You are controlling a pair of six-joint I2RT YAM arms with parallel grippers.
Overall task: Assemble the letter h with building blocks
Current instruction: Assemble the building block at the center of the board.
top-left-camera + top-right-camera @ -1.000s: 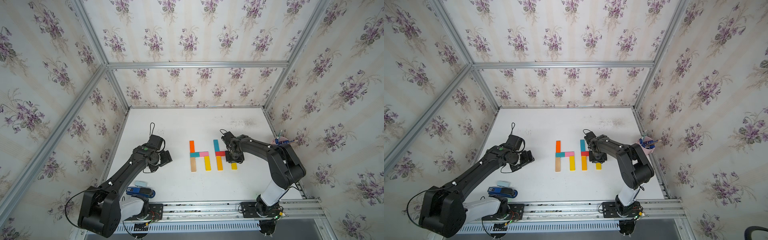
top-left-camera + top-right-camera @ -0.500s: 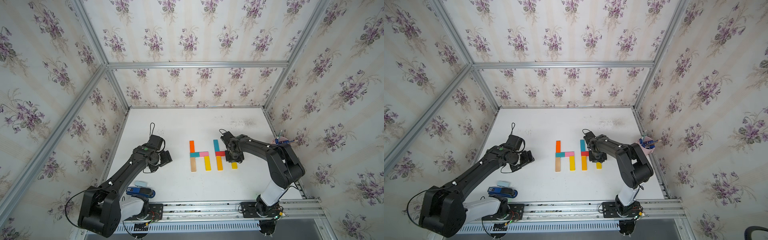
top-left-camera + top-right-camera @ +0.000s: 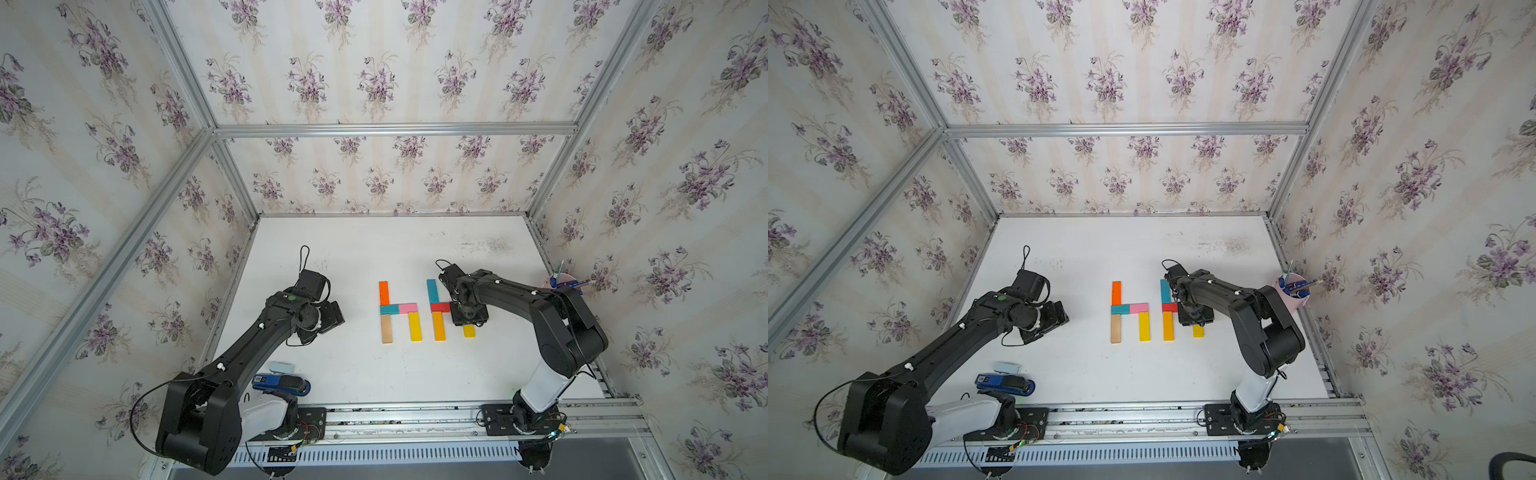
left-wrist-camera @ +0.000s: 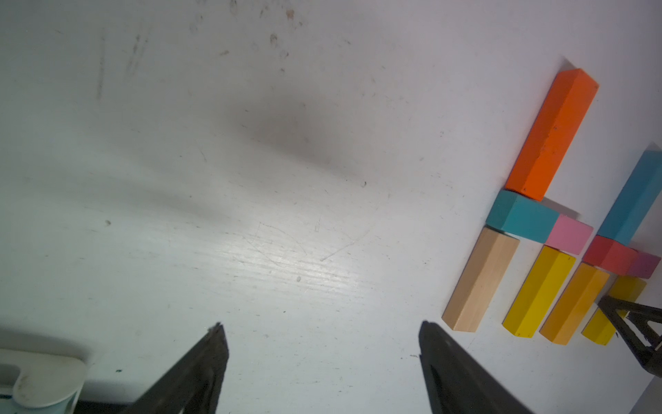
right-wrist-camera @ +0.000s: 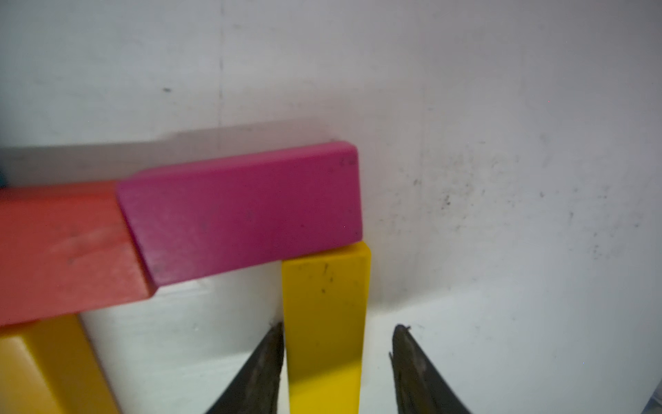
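Right hand [image 5: 340, 325] sits low over the tabletop [image 3: 415, 374]. Its jaws are parted a little wider than the short yellow block [image 5: 324, 304] they straddle. One finger [image 5: 265, 358] lies against or just beside the block's side and the other stands clear, so I read nothing as gripped.

That block lies flat at 6 o'clock of the magenta block [image 5: 243, 211], end against it, serving as the short right leg. Magenta and the red block [image 5: 61, 247] make the crossbar. The blue block [image 3: 432, 291] at 12 o'clock and the amber block [image 3: 439, 326] at 6 o'clock make the stem. I judge this second letter h [image 3: 439, 307] complete in its pieces, though the magenta block appears slightly askew to the red.

Just beside it, at 9 o'clock, lies the first letter h [image 3: 399, 308], five blocks laid close. Left hand [image 4: 321, 323] hovers farther toward 9 o'clock, jaws wide and empty.

All ten blocks appear placed. What I see left is lifting the right hand away without nudging the leg.
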